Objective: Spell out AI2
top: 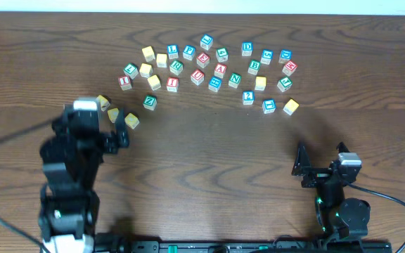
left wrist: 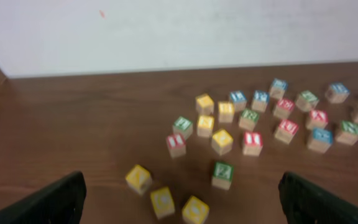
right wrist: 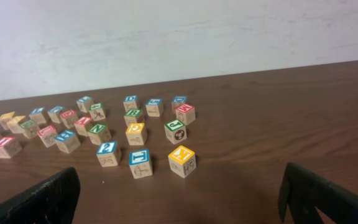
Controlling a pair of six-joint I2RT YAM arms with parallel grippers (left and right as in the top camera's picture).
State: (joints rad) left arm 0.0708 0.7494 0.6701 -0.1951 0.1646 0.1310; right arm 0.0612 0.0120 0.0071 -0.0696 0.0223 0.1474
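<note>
Many lettered wooden blocks lie scattered across the far middle of the table. A blue block marked 2 [top: 248, 97] shows in the right wrist view [right wrist: 107, 153], beside a blue block with an I-like letter [right wrist: 140, 163] [top: 268, 106]. A red block that may read A [top: 220, 69] lies mid-cluster. Red blocks with I-like marks [left wrist: 252, 142] [left wrist: 176, 143] show in the left wrist view. My left gripper [left wrist: 179, 211] [top: 117, 135] is open and empty just short of three yellow blocks [left wrist: 162, 201]. My right gripper [right wrist: 182, 211] [top: 320, 163] is open and empty, well short of the blocks.
A green Z block [left wrist: 222, 174] [top: 150, 102] sits just beyond the three yellow blocks. A yellow block [right wrist: 182, 160] [top: 291, 106] is the block nearest the right gripper. A white wall stands behind the table's far edge. Bare wood table [top: 216, 161] lies between the arms.
</note>
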